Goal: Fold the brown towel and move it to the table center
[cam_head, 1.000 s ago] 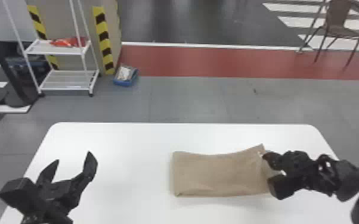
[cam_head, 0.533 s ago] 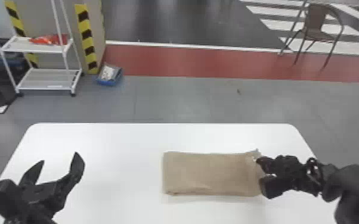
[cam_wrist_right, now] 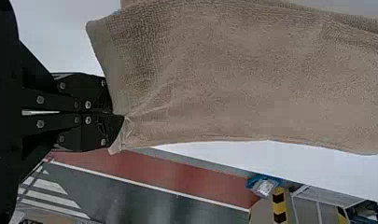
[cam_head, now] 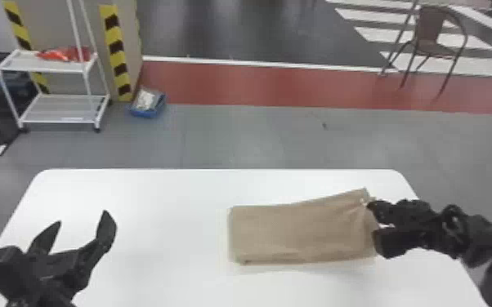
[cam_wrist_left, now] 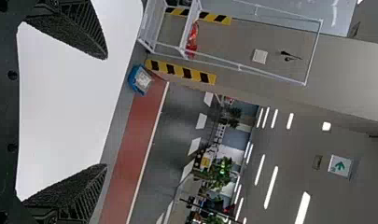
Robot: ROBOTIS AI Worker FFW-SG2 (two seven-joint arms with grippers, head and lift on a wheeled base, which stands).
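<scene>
With the right gripper (cam_wrist_right: pixel 117 115) I pinch one corner of the brown towel (cam_head: pixel 298 234), at its 2 o'clock. The towel lies on the table (cam_head: pixel 167 236), toward 3 o'clock from the middle. My left gripper (cam_head: pixel 81 222) is open, well apart at the towel's 9 o'clock. I think folding is in hand; next I should let go of this end, gently, and draw the gripper away before centering.

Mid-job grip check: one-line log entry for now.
right hand: shut on brown towel, far right corner | left hand: open over white table | towel: right of center
</scene>
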